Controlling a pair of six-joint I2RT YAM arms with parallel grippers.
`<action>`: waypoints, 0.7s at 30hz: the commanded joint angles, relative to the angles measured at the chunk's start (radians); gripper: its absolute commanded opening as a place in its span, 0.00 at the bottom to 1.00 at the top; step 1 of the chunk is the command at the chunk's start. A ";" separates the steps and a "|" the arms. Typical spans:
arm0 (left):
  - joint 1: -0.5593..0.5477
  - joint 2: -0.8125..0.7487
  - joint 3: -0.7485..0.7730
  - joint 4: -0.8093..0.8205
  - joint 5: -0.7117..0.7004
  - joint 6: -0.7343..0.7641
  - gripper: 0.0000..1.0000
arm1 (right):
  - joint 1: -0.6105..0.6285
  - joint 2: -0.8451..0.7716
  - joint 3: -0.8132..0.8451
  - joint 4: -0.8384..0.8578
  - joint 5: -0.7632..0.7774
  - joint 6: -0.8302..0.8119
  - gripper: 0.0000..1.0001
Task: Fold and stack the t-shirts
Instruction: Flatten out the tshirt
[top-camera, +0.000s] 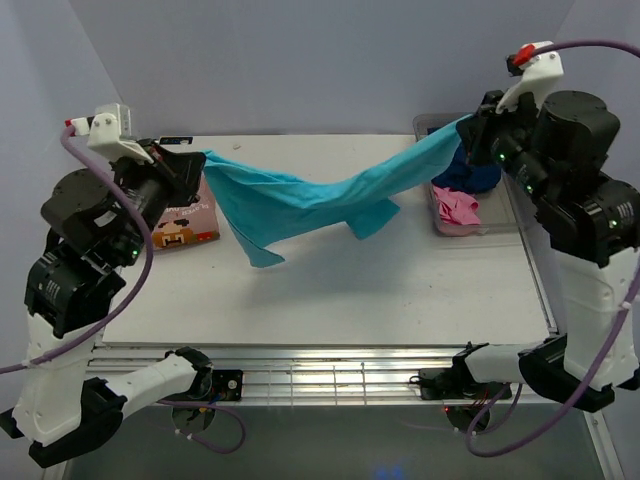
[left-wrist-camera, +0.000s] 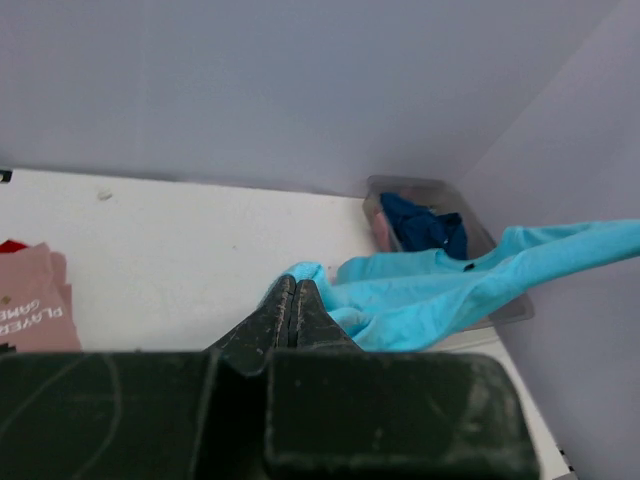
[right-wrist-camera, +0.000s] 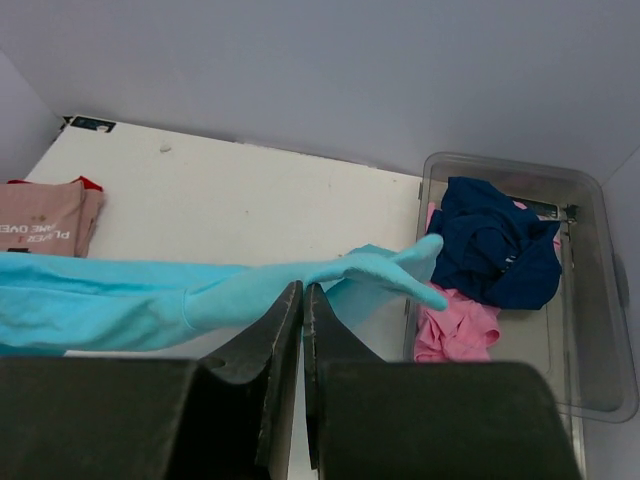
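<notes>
The turquoise t-shirt hangs stretched in the air between my two grippers, sagging in the middle above the table. My left gripper is shut on its left end. My right gripper is shut on its right end. The salmon-pink t-shirt with white lettering lies folded at the table's left, over a red one whose edge shows in the right wrist view. The navy t-shirt and bright pink t-shirt lie crumpled in the tub.
A clear grey plastic tub stands at the table's back right corner. The white table ends in a metal rail at the near edge. Grey walls close in on the back and both sides.
</notes>
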 joint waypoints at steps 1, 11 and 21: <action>0.002 -0.001 0.099 0.012 0.140 0.044 0.00 | 0.001 -0.079 0.034 -0.053 -0.066 -0.013 0.08; 0.002 0.009 0.172 -0.115 0.252 -0.091 0.00 | 0.001 -0.188 0.109 0.000 -0.164 0.096 0.08; 0.003 0.236 0.027 -0.344 0.070 -0.139 0.00 | -0.001 -0.003 -0.136 -0.020 -0.091 0.177 0.08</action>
